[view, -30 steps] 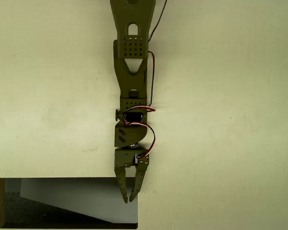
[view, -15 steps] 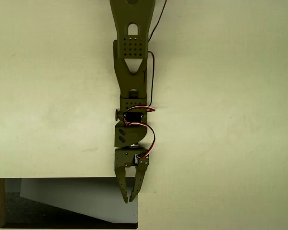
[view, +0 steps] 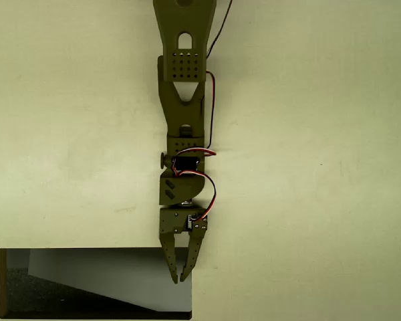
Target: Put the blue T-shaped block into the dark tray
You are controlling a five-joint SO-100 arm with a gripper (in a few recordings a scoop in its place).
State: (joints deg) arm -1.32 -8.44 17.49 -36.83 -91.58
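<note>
Reaching down from the top edge in the overhead view, the olive arm [view: 184, 100] ends w/ the tool [view: 180, 277] over the tray's [view: 3, 284] right part, tips above its pale slanted inner wall, near the right rim. Fingers nearly together, narrow gap at the tips, nothing seen between them. Tray sits at the bottom left of the pale counter [view: 321, 167]. Red & black wires run along the arm's right side.

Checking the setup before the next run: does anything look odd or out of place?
Nothing is spilled or damaged. The gripper hangs over the dark tray's right end, fingertips nearly together with nothing between them. No blue block lies on the table.
</note>
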